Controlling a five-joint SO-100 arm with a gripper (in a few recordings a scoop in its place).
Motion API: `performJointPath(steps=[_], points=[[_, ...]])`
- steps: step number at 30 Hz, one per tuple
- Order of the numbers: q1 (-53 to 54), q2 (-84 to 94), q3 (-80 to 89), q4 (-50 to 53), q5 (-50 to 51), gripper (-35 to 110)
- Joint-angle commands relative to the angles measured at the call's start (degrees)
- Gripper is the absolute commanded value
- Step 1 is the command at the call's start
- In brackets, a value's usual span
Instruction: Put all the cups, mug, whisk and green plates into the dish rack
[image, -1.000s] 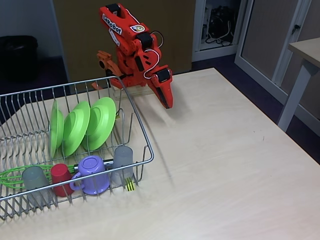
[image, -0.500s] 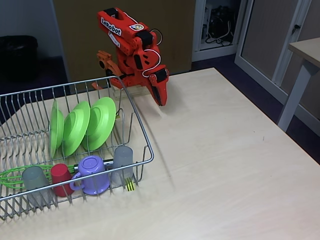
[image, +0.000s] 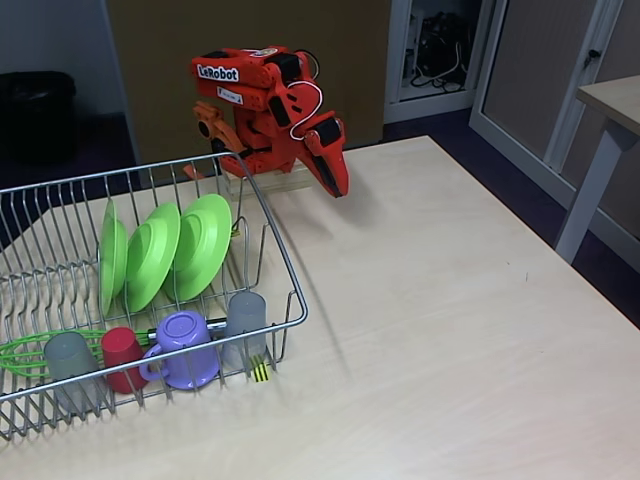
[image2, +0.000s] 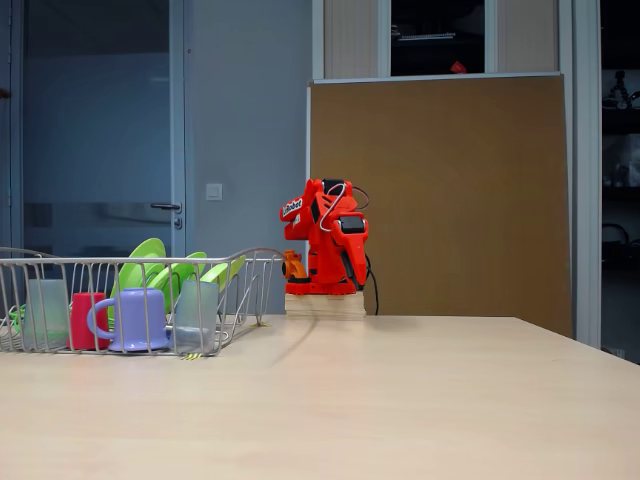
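Dish rack (image: 150, 290) contents: three green plates (image: 160, 250) upright between prongs; lavender mug (image: 183, 347), red cup (image: 122, 355) and two grey cups (image: 245, 320) along the front; whisk (image: 25, 355) lying behind them. All look light, rigid, slick plastic — grip rims or handle. Gripper (image: 335, 182) is empty, folded near the base — jaws are shut.

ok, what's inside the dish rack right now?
Three green plates on edge, two grey cups, a red cup, the purple mug. The whisk lies behind the cups, its handle mostly covered.
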Motion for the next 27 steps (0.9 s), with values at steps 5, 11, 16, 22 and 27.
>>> performJointPath(steps=[5,11,16,22,27], points=[[-10.55,4.48,0.97,2.46,-0.44,0],[-17.49,4.31,0.97,2.64,-2.99,0],[-17.58,4.31,0.97,2.64,-3.08,0],[-17.58,4.31,0.97,2.64,-3.08,0],[-17.58,4.31,0.97,2.64,-3.08,0]])
